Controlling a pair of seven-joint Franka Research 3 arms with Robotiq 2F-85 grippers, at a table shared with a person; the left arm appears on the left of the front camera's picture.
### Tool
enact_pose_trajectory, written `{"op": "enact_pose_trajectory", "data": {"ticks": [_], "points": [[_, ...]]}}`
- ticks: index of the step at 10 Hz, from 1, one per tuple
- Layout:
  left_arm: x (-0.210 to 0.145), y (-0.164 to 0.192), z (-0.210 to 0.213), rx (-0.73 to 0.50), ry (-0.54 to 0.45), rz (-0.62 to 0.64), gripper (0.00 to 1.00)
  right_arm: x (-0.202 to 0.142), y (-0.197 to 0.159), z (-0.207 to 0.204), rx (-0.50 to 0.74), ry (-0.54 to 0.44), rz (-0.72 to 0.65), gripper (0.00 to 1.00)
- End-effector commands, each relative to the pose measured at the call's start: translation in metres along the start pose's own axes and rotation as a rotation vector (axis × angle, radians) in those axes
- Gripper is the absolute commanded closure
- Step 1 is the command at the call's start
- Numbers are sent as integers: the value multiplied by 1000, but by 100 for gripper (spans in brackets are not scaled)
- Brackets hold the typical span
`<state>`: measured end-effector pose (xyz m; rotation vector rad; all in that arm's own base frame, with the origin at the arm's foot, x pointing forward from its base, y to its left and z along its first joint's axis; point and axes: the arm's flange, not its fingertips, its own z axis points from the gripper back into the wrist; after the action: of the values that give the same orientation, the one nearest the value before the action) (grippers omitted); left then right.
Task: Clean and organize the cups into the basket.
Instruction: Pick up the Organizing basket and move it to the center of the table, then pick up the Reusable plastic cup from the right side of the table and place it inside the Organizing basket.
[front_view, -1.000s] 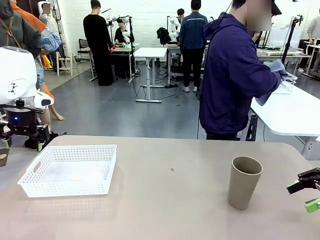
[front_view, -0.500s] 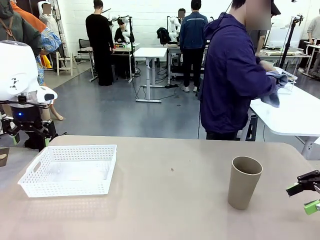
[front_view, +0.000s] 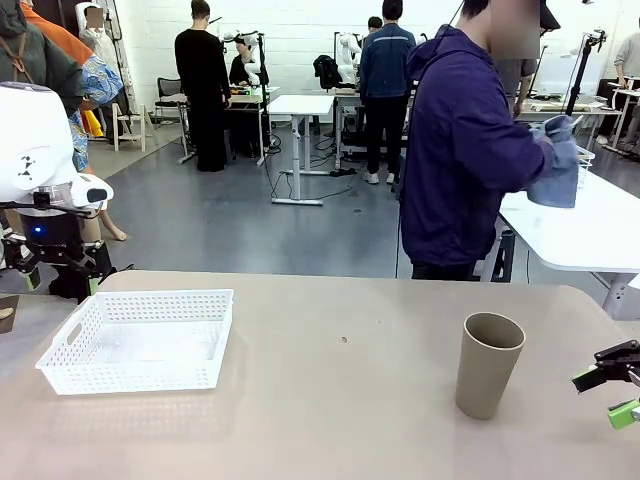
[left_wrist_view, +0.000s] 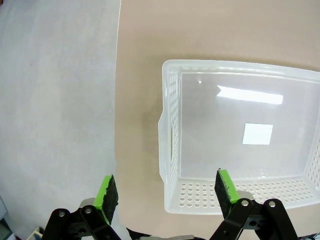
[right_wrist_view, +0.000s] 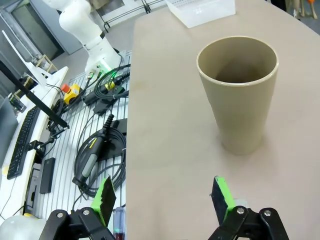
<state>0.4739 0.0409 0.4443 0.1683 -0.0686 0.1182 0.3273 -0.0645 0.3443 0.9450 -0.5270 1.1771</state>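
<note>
One tan cup (front_view: 488, 364) upright, mouth upward.

Left gripper (left_wrist_view: 165, 187) hangs pointing down, jaws wide apart; right gripper (front_view: 603, 396) sits low, slanting down, jaws spread too.

Front view: the right hand (front_view: 602, 396) is cut off by the right edge just behind its fingers. A blue cloth (front_view: 556, 172) covers whatever the person (front_view: 460, 150) holds. Left wrist view: the basket (left_wrist_view: 169, 115) runs past the right edge.
</note>
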Motion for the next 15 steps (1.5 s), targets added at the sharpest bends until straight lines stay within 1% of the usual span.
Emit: {"op": "enact_pose_trajectory", "data": {"ticks": [1,2,3,5,6,8,9,10,12,13,14,15], "points": [[0,0,0,0,0,0,0,0,0,0,0,0,0,0],[4,8,-12,10,26,-35,0,-4,-9,-11,-23,-15,27,0],[4,12,-19,16,16,-59,0,-9,-18,-20,-51,-25,80,0],[2,15,-26,12,-9,-69,0,-15,-34,-27,-193,-25,168,0],[0,16,-30,3,-11,-66,0,-15,-40,-30,-225,-43,193,0],[-1,17,-36,-7,-12,-51,0,-16,-53,-38,-231,-92,218,0],[0,16,-39,-9,-11,-47,0,-16,-60,-46,-172,-144,237,0],[1,14,-42,-4,1,-55,0,-16,-65,-49,-147,-170,244,0],[1,13,-44,-19,8,-59,0,-16,-73,-52,-140,-206,269,0],[-1,11,-44,-17,8,-72,0,-16,-76,-53,-144,-213,271,0],[1,13,-41,-5,17,-46,0,-15,-78,-51,-217,-218,205,0],[1,13,-41,-5,17,-46,0,-14,-65,-53,-129,-181,245,0]]}}
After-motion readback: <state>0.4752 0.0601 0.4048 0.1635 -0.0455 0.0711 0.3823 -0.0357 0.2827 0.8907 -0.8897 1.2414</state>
